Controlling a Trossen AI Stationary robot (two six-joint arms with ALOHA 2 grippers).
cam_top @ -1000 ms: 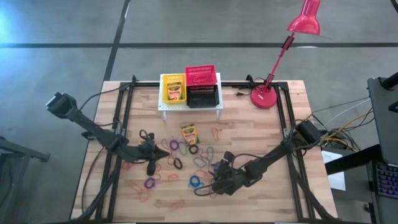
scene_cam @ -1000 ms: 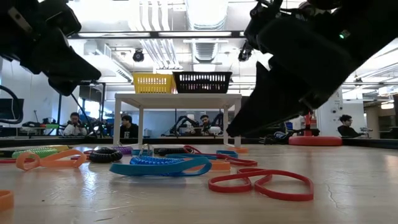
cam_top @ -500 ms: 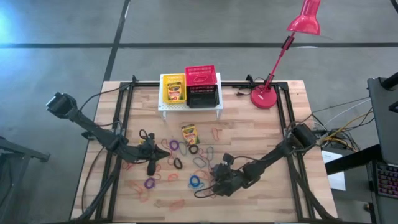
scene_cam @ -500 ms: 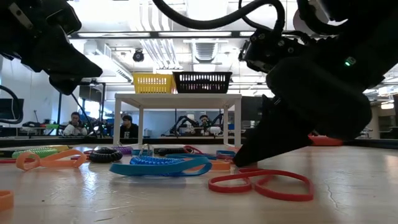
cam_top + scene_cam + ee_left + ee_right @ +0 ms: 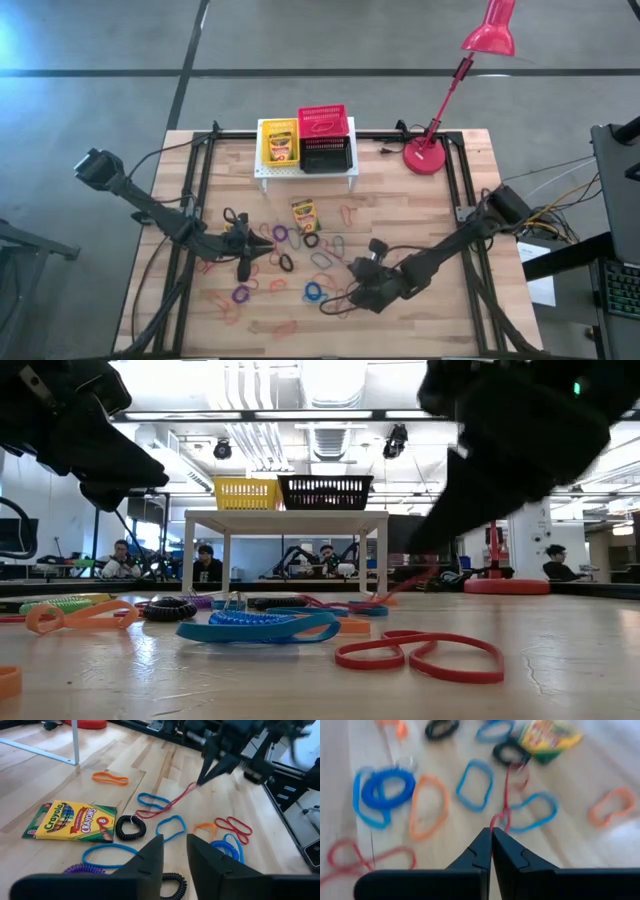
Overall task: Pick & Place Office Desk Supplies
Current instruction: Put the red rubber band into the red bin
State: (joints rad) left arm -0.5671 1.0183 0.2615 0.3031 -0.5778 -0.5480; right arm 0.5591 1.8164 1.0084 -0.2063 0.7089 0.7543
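Note:
Many coloured elastic loops lie scattered on the wooden table (image 5: 420, 215), with one crayon box (image 5: 303, 213) (image 5: 72, 821) flat among them. My right gripper (image 5: 491, 839) (image 5: 202, 779) hangs a little above the table, shut on a thin red loop (image 5: 170, 802). To the left, my left gripper (image 5: 175, 851) (image 5: 250, 262) hovers over the loops, its fingers slightly apart with nothing between them. At the back, a white stand (image 5: 305, 172) carries a yellow basket (image 5: 279, 146) holding a crayon box, a red basket (image 5: 322, 120) and a black basket (image 5: 325, 155). My right gripper pinches one end of the red loop (image 5: 496, 820) between its two fingertips, slanting down from the table's right near side. That end is lifted clear. The loop runs drawn out in a slant line down to its other end (image 5: 145, 813), which lies on the table.
A red desk lamp (image 5: 430, 155) stands at the back right. A blue coil and blue loop (image 5: 260, 626) and a red double loop (image 5: 420, 652) lie near the front edge. People sit in the room beyond the table.
My right gripper has dipped to the table among the loops, taken hold of a red loop and risen again. One end of the loop has come up with it and is drawn out; the other end has stayed on the table.

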